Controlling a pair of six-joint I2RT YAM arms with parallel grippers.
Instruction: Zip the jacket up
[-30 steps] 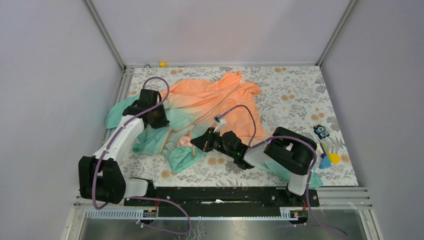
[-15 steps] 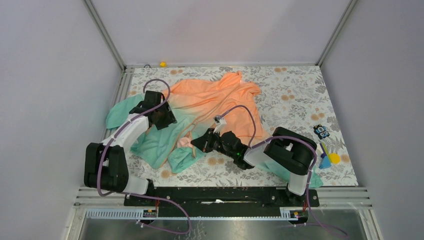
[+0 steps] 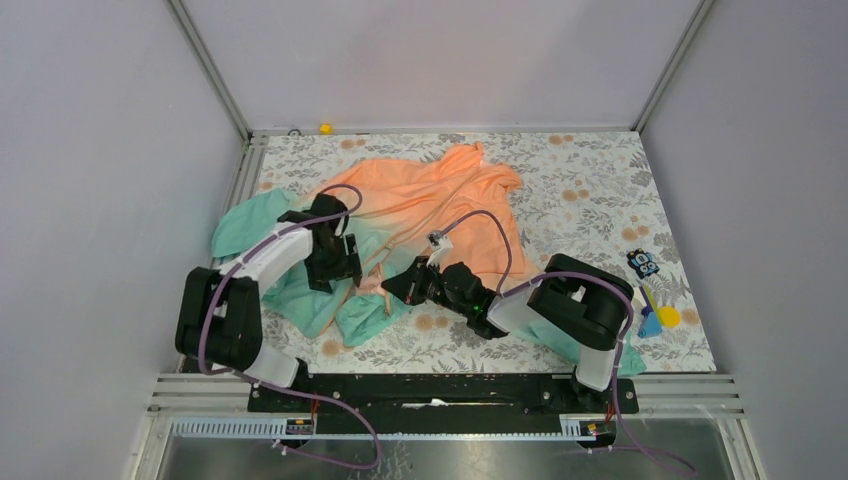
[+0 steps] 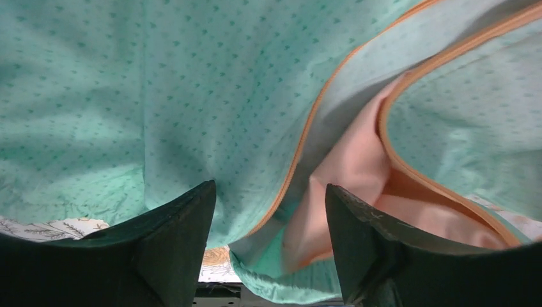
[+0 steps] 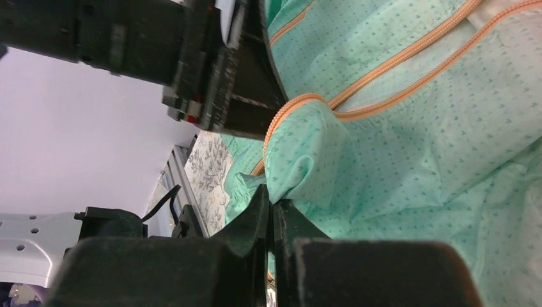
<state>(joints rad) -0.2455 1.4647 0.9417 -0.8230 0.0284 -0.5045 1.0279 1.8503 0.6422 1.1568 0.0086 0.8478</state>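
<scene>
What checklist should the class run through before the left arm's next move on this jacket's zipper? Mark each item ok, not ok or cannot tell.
1. Right fingers shut on a fold of the jacket at its green hem: ok.
2. Left fingers open and holding nothing: ok.
3. An orange zipper edge runs into the gap between the left fingers: ok.
4. Zipper slider found: cannot tell, as no view shows it.
5. Both front edges lie flat and side by side: not ok, because the fabric is bunched and folded near both arms.
6. Zipper closed: not ok, its two orange edges lie apart.
</scene>
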